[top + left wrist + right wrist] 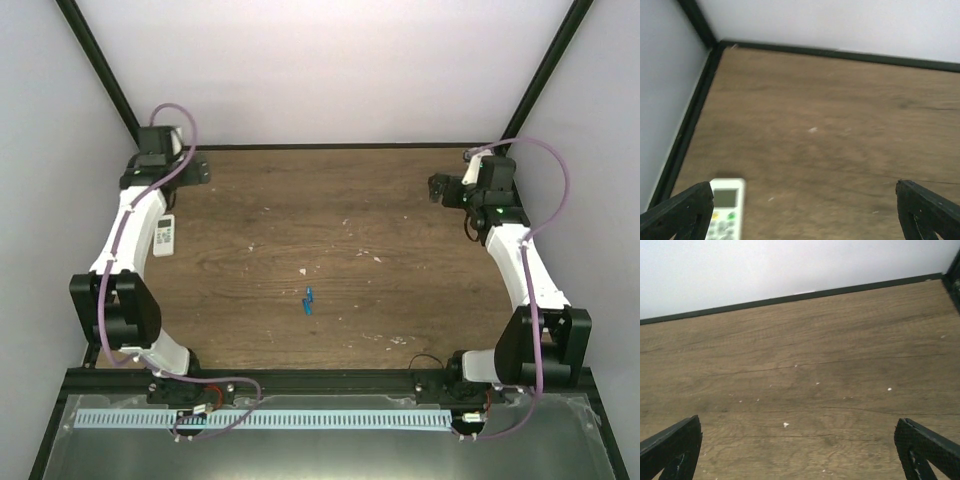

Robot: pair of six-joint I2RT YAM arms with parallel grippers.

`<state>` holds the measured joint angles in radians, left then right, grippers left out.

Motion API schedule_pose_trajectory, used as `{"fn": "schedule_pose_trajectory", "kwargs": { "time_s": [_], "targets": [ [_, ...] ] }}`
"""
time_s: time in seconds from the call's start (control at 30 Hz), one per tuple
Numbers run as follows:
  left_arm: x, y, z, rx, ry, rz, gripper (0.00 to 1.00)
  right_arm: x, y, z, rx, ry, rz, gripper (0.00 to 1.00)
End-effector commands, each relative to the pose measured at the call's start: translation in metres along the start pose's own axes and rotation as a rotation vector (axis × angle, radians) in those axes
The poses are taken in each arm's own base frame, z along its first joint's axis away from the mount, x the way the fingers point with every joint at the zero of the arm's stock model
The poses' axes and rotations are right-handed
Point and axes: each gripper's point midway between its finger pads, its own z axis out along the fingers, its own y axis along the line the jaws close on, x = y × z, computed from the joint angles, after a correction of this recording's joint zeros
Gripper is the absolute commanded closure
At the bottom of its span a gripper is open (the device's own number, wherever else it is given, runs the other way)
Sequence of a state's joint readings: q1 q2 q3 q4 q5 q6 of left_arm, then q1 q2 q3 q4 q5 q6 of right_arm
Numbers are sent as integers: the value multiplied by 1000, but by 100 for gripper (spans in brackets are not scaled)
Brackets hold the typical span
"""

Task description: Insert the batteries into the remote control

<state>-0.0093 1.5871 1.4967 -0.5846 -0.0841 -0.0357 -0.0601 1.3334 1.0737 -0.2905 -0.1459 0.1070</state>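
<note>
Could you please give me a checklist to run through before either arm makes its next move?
1. Jaws of left arm open and empty: ok.
2. Jaws of right arm open and empty: ok.
3. Slim white plastic remote control in view, beside left arm: ok.
4. Remote's battery bay exposed: not ok; the screen and buttons face up.
5. Tiny bright-blue cylindrical batteries lying free between the arms: ok.
6. Batteries far enough apart to pick one at a time: cannot tell; too small in the top view.
</note>
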Motion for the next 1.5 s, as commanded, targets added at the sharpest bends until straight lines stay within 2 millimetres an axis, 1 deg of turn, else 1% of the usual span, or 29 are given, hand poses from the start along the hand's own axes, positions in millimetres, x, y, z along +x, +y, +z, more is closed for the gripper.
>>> {"fn": "schedule_pose_trajectory", "kwargs": {
  "time_s": [0.0, 0.07, 0.17, 0.37, 0.5, 0.57, 0.63, 0.7, 0.87, 1.1, 1.23, 1.47],
  "targets": [
    [31, 58, 8, -65, 59, -124, 0, -16, 31, -1, -82, -13, -10, 0],
    [49, 79, 13, -101, 103, -148, 0, -15, 38, 1, -95, -7, -13, 0],
    [73, 96, 19, -174, 174, -115, 0, -10, 43, 6, -108, 5, -15, 0],
    [123, 115, 36, -274, 331, -66, 0, -4, 43, 16, -106, 45, -23, 0],
    [149, 123, 52, -274, 407, -91, 0, -4, 43, 19, -105, 54, -27, 0],
    [158, 127, 61, -286, 449, -98, 0, -5, 43, 19, -108, 53, -28, 0],
    [164, 129, 71, -290, 481, -95, 0, -6, 44, 18, -108, 52, -28, 0],
    [163, 130, 77, -290, 481, -95, 0, -5, 43, 17, -105, 52, -28, 0],
    [169, 138, 93, -280, 506, -101, 0, -4, 41, 14, -93, 56, -28, 0],
    [177, 156, 105, -279, 524, -154, 0, 2, 35, 13, -59, 69, -24, 0],
    [181, 157, 113, -252, 529, -174, 0, 4, 31, 14, -41, 77, -26, 0],
    [179, 149, 125, -190, 515, -177, 0, 1, 29, 14, -27, 77, -19, 0]
  ]
}}
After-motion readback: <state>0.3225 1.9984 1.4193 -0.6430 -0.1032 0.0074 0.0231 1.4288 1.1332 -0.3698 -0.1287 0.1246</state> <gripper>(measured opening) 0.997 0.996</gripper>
